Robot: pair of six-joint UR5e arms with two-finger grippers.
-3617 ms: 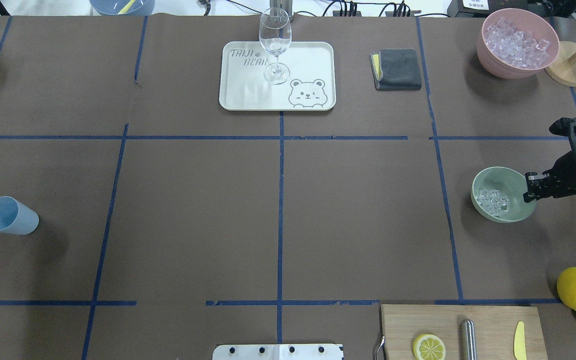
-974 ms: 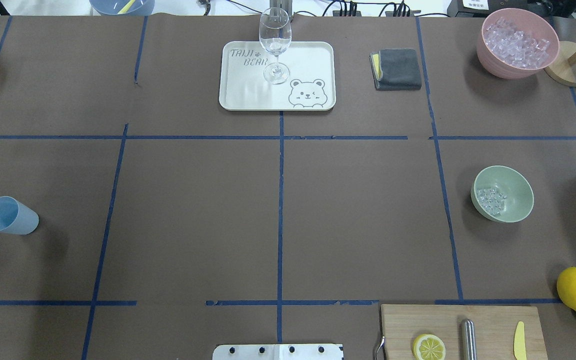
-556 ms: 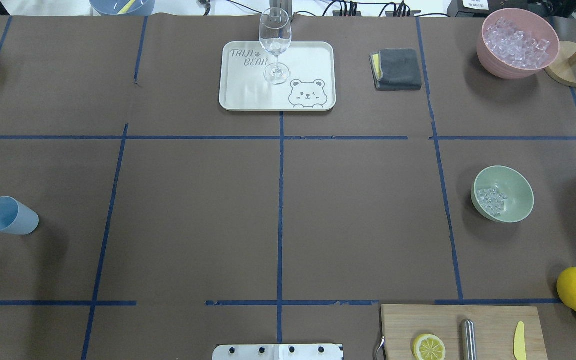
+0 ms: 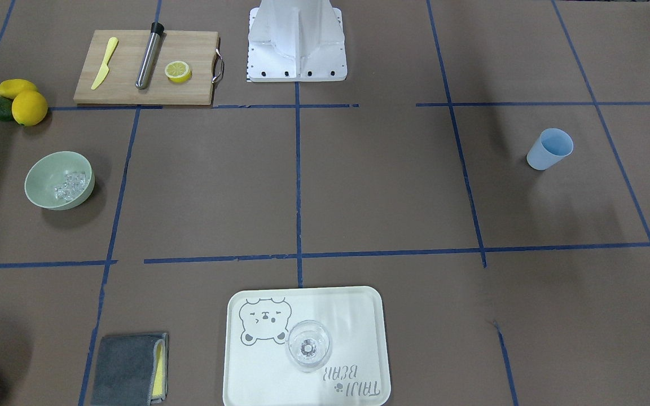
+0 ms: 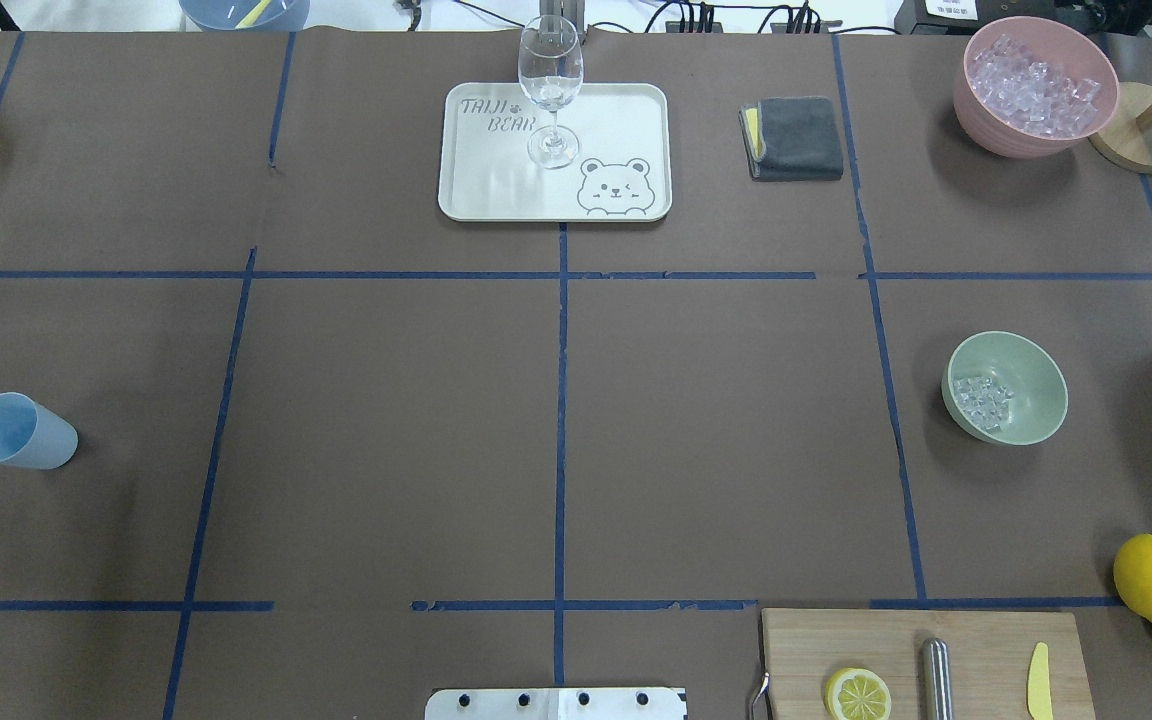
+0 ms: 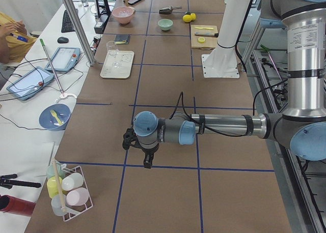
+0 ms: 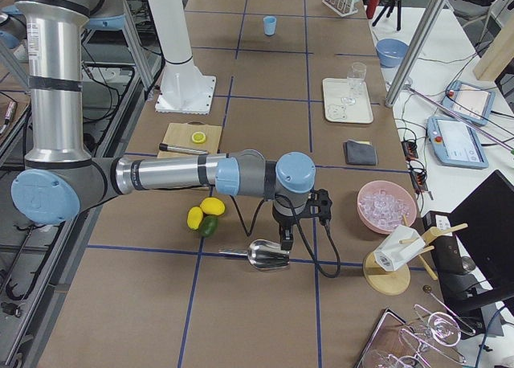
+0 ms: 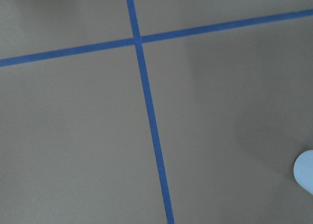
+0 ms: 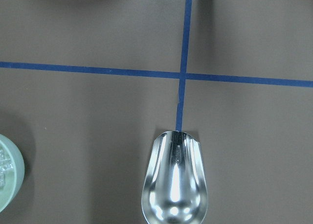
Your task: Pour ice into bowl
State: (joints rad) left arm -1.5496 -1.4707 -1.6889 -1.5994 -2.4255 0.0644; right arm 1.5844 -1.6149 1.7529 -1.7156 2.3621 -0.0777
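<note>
The pale sage-green bowl point(image 5: 1026, 372) stands on the right side of the table, also in the front-facing view point(image 4: 43, 179) and at the right wrist view's left edge point(image 9: 9, 177). A small heap of clear ice cubes point(image 5: 982, 400) lies inside it point(image 4: 71, 183). An empty metal scoop point(image 9: 173, 185) lies on the table right of the bowl point(image 7: 267, 255). My right gripper point(image 7: 286, 239) hangs just above the scoop; I cannot tell whether it is open. My left gripper point(image 6: 147, 161) hovers over the table's left end near the pale blue cup point(image 5: 16, 432); its state is unclear.
A pink bowl of ice point(image 5: 1034, 85) and a wooden stand point(image 5: 1141, 140) are at the back right. A wine glass point(image 5: 549, 90) stands on a white tray point(image 5: 616, 120). A grey cloth point(image 5: 791, 138), cutting board point(image 5: 976, 645) and lemons point(image 5: 1151, 578) are nearby.
The right gripper, earlier at the bowl's right rim, has drawn back to the right out of the overhead view. Nothing on the table has moved over the last second.
</note>
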